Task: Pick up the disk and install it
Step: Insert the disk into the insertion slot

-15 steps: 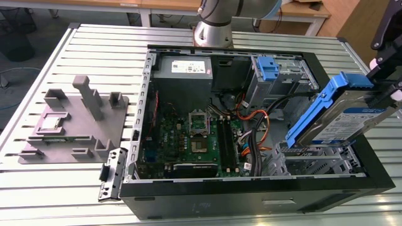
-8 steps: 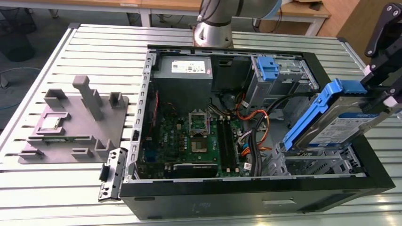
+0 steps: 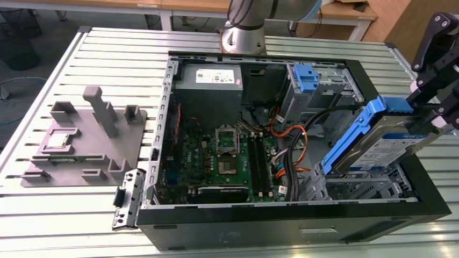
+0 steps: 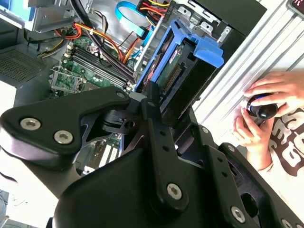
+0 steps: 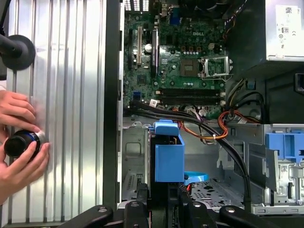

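The claw [image 3: 428,119] clamped the disk [image 3: 379,146] by one end, tilted above the metal cage [image 3: 362,189], seemingly to line it up with the slot.

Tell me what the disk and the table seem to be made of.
The disk: the silver body looks like bare metal with a dull sheen; its blue rails look like moulded plastic. The table: probably aluminium, pale ribbed slats with soft glare.

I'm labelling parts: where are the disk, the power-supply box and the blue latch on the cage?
the disk [image 3: 384,152], exterior view, on its labelled face.
the power-supply box [image 3: 215,78], exterior view, on its white label.
the blue latch [image 3: 306,79], exterior view, on its upright bar.
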Available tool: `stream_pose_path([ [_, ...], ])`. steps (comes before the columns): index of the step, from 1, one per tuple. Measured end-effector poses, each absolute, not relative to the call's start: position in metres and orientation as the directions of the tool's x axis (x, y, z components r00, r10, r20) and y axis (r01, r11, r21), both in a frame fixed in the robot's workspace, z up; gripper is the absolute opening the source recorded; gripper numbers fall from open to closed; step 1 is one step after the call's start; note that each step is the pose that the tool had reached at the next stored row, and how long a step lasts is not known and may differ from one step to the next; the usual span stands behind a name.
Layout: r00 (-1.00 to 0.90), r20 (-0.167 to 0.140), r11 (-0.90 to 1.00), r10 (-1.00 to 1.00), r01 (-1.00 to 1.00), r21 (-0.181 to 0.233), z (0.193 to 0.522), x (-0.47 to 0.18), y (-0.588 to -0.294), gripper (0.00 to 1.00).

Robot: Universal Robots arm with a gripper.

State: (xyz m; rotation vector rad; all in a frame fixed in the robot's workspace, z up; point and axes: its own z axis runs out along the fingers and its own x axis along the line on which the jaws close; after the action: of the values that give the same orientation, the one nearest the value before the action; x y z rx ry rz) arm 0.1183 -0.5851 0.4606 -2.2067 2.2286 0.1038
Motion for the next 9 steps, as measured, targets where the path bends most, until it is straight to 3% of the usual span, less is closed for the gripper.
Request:
stream_pose_path([
  [9,-0.010,-0.049,0.008,-0.999,-0.999,0.044,0.4553,0.1201,-0.5828,0.35],
])
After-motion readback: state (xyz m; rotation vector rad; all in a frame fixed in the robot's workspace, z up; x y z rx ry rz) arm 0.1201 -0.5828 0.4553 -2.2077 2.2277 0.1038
